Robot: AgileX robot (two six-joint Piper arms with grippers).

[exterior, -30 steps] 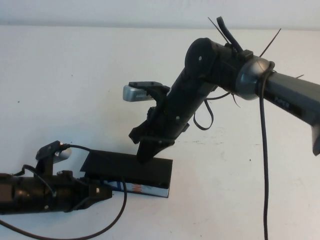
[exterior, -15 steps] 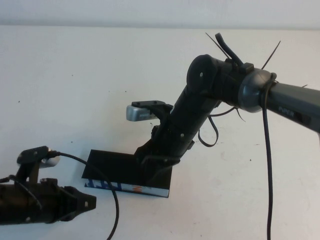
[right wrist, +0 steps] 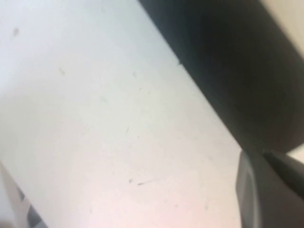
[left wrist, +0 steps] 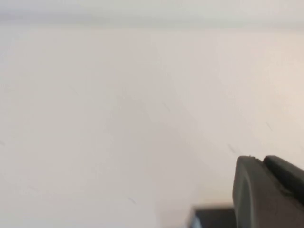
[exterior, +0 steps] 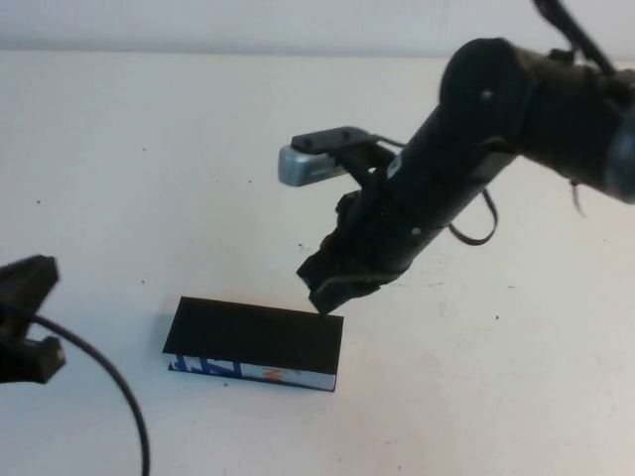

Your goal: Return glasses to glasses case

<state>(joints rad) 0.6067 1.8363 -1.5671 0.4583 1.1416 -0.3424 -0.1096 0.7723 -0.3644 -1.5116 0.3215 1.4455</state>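
- Since pressing on the lid a second back, right gripper (exterior: 325,291) lifted clear, fingers pressed together, empty.
- Glasses case (exterior: 254,344) now shut; glasses unseen, probably inside.
- Left gripper (exterior: 28,319) pulled back to table edge, finger state unclear.

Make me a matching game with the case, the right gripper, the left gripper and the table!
Things:
1. glasses case
2. right gripper
3. left gripper
4. table

Descriptions:
A. white and mostly bare
B. at the table's left edge, far from the case
C. shut, just above the case's back right corner
D. black, lid closed, lying flat

Pairs: 1-D, 2-C, 3-B, 4-A
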